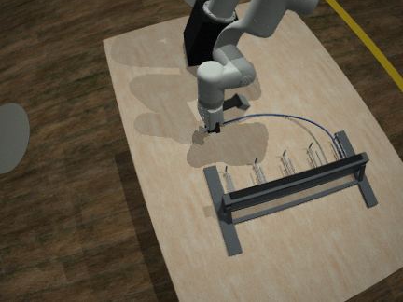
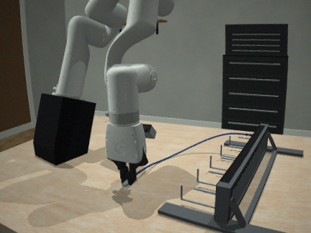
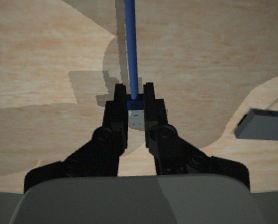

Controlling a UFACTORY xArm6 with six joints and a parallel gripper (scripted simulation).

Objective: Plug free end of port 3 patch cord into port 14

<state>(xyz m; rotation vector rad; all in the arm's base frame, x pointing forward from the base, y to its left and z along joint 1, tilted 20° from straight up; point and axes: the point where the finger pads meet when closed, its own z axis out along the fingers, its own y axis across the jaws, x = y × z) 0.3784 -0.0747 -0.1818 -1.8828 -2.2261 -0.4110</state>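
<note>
The blue patch cord (image 1: 275, 115) (image 2: 169, 157) (image 3: 131, 45) arcs from the rack (image 1: 298, 180) (image 2: 245, 158) to my gripper. Its fixed end meets the rack near the right end in the top view. My gripper (image 1: 214, 129) (image 2: 128, 180) (image 3: 135, 97) is shut on the free plug, low over the table, away from the rack. The clear plug (image 2: 126, 184) (image 3: 136, 120) shows between the fingers in the wrist view, its blue collar at the fingertips, the cord leading straight away. I cannot tell where the latch is. The ports and number plates are not readable.
Upright-tipped wire holders (image 1: 257, 171) (image 2: 198, 176) stick out from the rack's cord side. The rack's feet (image 1: 229, 233) (image 2: 191, 214) rest on the table (image 1: 154, 222). A dark grey block (image 1: 243, 102) (image 2: 150, 131) (image 3: 257, 125) lies near the gripper, on the arm base's side.
</note>
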